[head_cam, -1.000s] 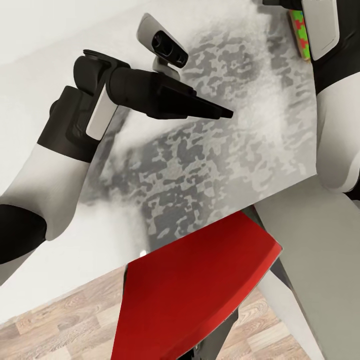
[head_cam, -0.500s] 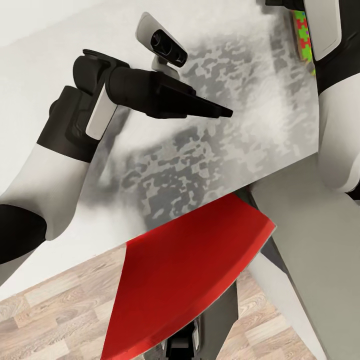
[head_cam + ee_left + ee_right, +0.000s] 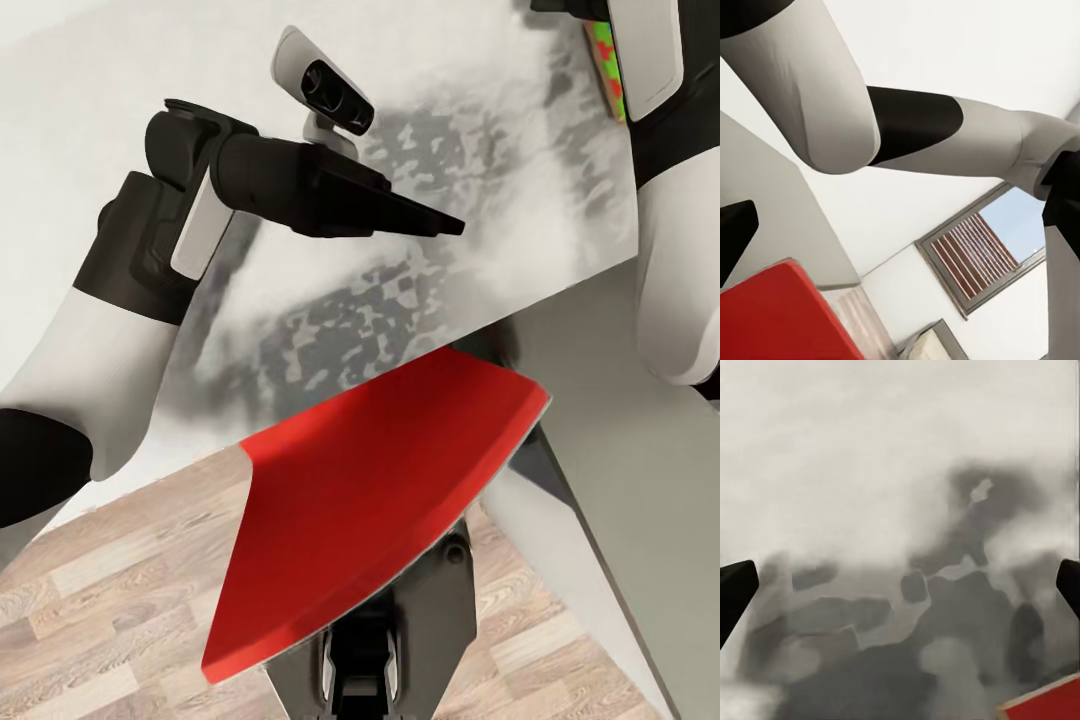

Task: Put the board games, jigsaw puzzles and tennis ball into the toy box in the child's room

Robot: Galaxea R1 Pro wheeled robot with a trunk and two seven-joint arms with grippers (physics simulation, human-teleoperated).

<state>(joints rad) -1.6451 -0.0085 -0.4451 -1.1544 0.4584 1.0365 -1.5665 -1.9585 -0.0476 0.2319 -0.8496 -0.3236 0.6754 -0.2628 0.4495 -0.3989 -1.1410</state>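
Pale wood of the plank floor (image 3: 120, 590) far left, well below and apart from the left fingers (image 3: 420, 215). Black, those fingers, held level above the mottled grey-white worktop (image 3: 480, 300) and aimed across it toward the right. Edge-on from the head. Parted wide in the left wrist view, with nothing gripped between.

Further right and lower, well under the left fingertips, the red chair seat (image 3: 380, 490), pushed part-way beneath the worktop's near edge.

Then the right fingers (image 3: 735, 589): spread wide, nothing held, bare mottled worktop straight ahead of them and a corner of the red seat near one fingertip.

Close by the right wrist, behind those fingers, a sliver of the jigsaw puzzle (image 3: 603, 65) in green and red, apparently lying flat on the worktop and mostly covered by the forearm. Visible edge running away from the robot, roughly along the line of the forearm. Full outline hidden, so true long axis and facing not to be told.

Likely trouble from here:
- Reaching for a slab half-hidden under the arm, and shoving it along or off the worktop with the wrist rather than pinching it.
- Thin and flat, so hard to get fingers under; probably apt to slip from a shallow grip.
- Chair seat close under the edge, so some risk of the base or an elbow catching it while closing in.
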